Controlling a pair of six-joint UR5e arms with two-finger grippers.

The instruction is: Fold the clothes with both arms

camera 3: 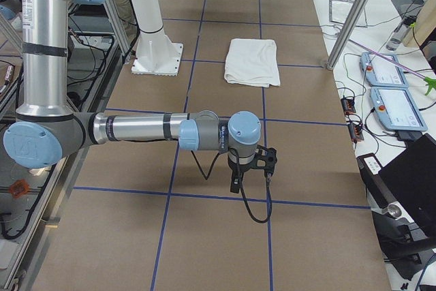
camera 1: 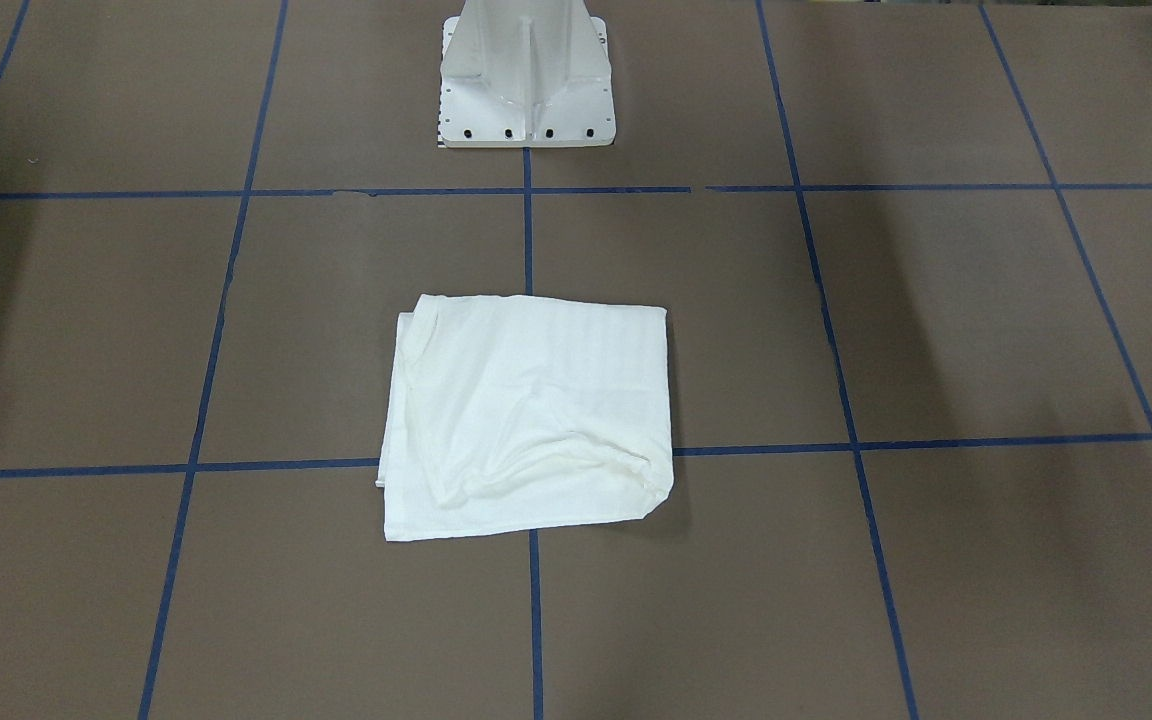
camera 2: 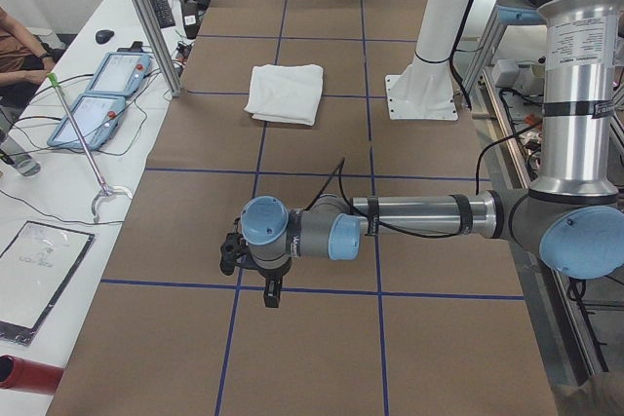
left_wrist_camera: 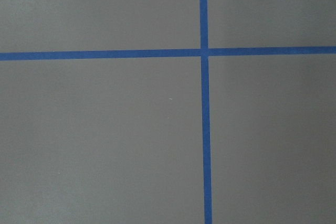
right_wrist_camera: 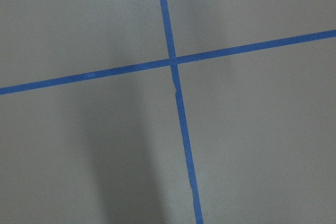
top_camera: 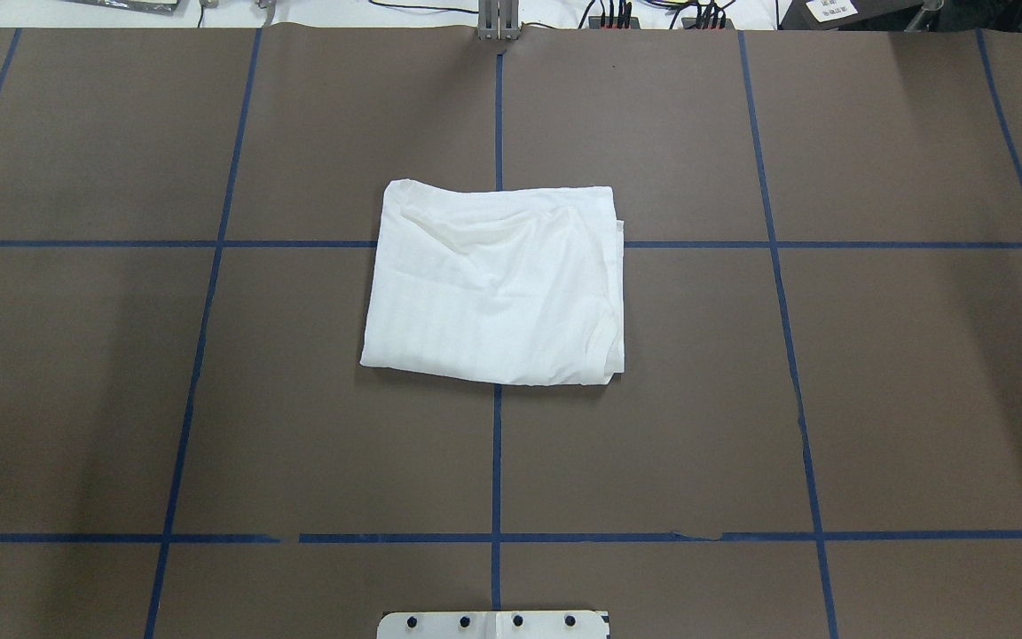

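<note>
A white cotton T-shirt (top_camera: 493, 284), folded into a rumpled rectangle, lies at the centre of the overhead frame on the brown table (top_camera: 121, 399), straddling a crossing of the blue tape grid (top_camera: 496, 444). The silver-tubed left arm (camera 2: 419, 216) and right arm (camera 3: 136, 127) reach low across the lower middle of the side views, well apart from the shirt. Whether the jaws of the black left gripper (camera 2: 271, 291) and right gripper (camera 3: 235, 182) are apart or together cannot be told.

Folded white T-shirt (top_camera: 493, 284) lies flat, left arm (camera 2: 419, 216) and right arm (camera 3: 136, 127) low, well away.
</note>
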